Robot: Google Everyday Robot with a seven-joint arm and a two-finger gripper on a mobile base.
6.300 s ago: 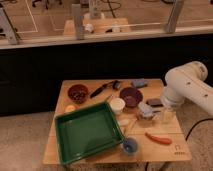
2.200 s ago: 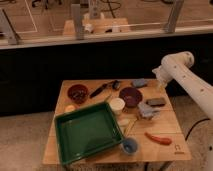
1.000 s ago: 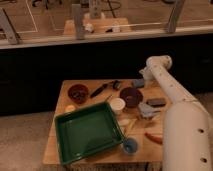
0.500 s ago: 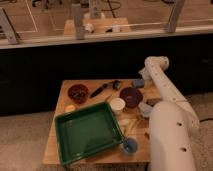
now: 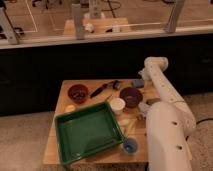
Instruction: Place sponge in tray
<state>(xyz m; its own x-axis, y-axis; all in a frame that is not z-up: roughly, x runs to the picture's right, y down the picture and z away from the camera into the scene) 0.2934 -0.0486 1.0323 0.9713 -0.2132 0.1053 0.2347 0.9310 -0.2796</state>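
Camera view tells you nothing is done yet: the small pale blue-grey sponge [image 5: 138, 83] lies at the wooden table's [image 5: 65, 92] far edge, outside the large glossy green plastic tray [image 5: 60, 121]. The gripper [image 5: 143, 79] is just beside the sponge, fingers apart.

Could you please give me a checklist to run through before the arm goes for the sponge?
1. The sponge lies in plain view, nothing on it: ok.
2. The gripper is close to the sponge and open: ok.
3. The gripper is centred over the sponge: cannot tell.
4. The tray floor is bare for the drop: ok.
5. Low straight path to the tray: not ok, the purple bowl and white cup stand between.
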